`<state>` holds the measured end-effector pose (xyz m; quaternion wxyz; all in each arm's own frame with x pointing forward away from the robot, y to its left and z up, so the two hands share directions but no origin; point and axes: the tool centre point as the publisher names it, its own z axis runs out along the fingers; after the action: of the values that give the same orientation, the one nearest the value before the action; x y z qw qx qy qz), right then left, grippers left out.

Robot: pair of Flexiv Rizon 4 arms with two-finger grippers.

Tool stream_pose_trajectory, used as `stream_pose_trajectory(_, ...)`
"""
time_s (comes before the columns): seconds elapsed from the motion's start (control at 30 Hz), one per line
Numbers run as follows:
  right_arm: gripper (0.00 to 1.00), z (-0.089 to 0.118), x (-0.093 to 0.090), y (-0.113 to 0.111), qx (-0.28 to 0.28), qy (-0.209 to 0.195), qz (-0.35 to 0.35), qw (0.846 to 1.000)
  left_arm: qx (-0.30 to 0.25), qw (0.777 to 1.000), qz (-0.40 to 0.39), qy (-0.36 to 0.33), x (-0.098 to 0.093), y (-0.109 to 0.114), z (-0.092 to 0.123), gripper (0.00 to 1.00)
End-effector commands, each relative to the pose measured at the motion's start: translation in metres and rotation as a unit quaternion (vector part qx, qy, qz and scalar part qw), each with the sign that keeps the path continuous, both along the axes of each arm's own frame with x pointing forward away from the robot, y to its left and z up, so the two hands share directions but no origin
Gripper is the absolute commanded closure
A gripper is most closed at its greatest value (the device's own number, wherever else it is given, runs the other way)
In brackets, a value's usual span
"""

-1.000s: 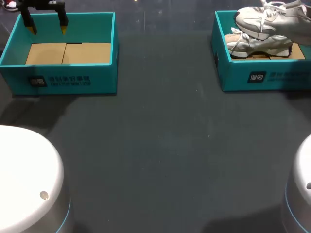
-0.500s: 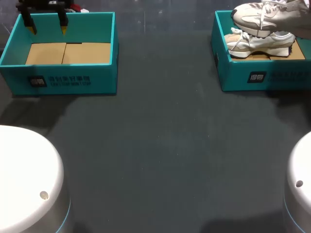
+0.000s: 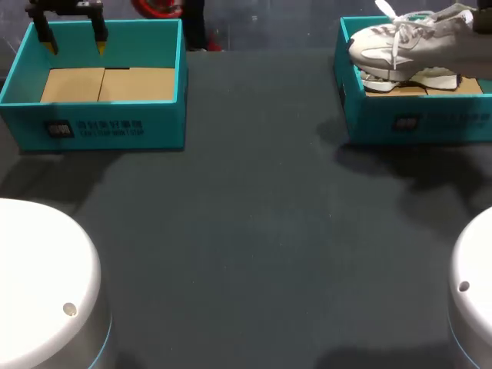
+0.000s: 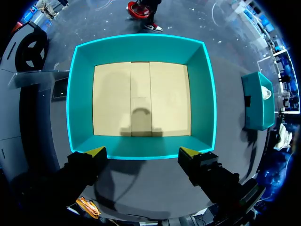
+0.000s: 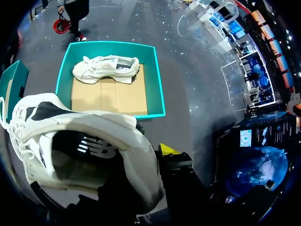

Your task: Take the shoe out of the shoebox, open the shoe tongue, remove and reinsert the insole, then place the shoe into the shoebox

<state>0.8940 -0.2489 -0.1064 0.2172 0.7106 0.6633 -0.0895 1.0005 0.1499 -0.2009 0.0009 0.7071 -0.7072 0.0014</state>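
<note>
The right gripper (image 5: 143, 157), clamped on the white shoe (image 3: 403, 44), has carried it leftward above the right shoebox (image 3: 415, 123). The left gripper (image 3: 75, 44) stays spread over the left shoebox (image 3: 100, 127).

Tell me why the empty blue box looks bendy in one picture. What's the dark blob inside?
Left wrist view: the fisheye lens bows the box, and the blob is a shadow on its cardboard floor. Head view: its edges are straight.

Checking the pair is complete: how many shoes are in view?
2. One shoe is up in the right gripper; the other shoe lies in the right shoebox. The left shoebox holds none.
</note>
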Motion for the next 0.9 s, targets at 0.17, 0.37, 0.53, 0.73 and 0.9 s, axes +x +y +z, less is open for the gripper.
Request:
stream_pose_trajectory(0.17,1.00,-0.001,-0.043,0.031,-0.034,0.000,-0.017,0.999,0.001,1.000,0.000,0.000,0.000,0.000,0.000,0.00)
stream_pose_trajectory(0.37,1.00,0.000,-0.047,0.045,-0.043,0.011,-0.023,0.999,0.001,1.000,0.000,0.000,0.000,0.000,0.000,0.00)
stream_pose_trajectory(0.53,1.00,0.000,-0.047,0.045,-0.043,0.011,-0.023,0.999,0.001,1.000,0.000,0.000,0.000,0.000,0.000,0.00)
stream_pose_trajectory(0.73,1.00,0.001,-0.047,0.052,-0.040,0.006,-0.015,0.999,0.001,1.000,0.000,0.000,0.000,0.000,0.000,0.00)
stream_pose_trajectory(0.9,1.00,-0.014,-0.077,0.090,-0.061,-0.013,0.011,0.998,0.001,1.000,0.000,0.000,0.000,0.000,0.000,0.00)
